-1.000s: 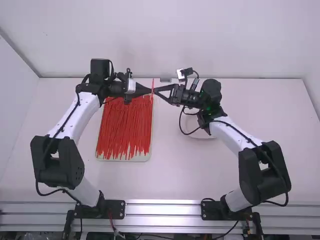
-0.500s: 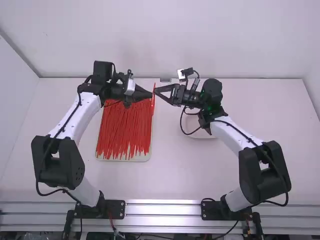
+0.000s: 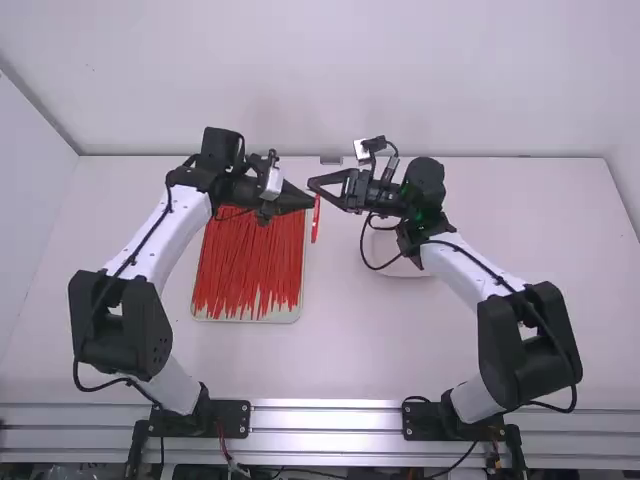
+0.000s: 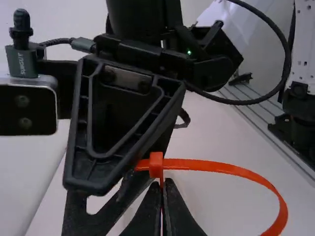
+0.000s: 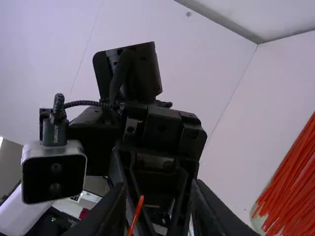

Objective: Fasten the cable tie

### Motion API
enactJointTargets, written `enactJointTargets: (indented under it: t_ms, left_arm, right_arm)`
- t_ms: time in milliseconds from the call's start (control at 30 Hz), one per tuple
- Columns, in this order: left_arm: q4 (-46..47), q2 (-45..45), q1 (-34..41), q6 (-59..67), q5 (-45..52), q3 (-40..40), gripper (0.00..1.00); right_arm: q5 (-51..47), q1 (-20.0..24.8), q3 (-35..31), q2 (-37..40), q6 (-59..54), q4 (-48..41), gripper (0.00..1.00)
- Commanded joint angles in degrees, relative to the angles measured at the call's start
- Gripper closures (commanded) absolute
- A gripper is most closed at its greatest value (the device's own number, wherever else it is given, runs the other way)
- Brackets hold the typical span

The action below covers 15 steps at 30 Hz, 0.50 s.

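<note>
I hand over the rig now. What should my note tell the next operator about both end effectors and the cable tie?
Left end effector: shut on the red cable tie just by its head, held in the air beside the tray of spare ties.
Right end effector: open, right next to the tie's head.
Done: the tie is bent into a wide loop; the tail seems to be through the head.
Left: pull the loop tight.

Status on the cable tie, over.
Left gripper shut on cable tie, tie looped. Right gripper open, close by its head. Spare ties on tray beneath, not interfering.
</note>
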<state>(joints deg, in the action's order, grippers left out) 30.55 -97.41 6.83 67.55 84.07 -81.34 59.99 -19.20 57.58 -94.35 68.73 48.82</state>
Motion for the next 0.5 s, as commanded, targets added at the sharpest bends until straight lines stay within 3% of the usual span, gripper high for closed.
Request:
enactJointTargets:
  t_ms: [0,467]
  left_arm:
    - [0.28,0.11,0.20,1.29,-0.61,0.44,0.98]
    - [0.50,0.11,-1.36,1.29,-2.45,0.44,0.98]
  right_arm:
    - [0.83,0.42,1.27,-0.17,0.50,0.20,0.67]
    - [2.51,0.90,1.27,-0.17,0.50,0.17,0.82]
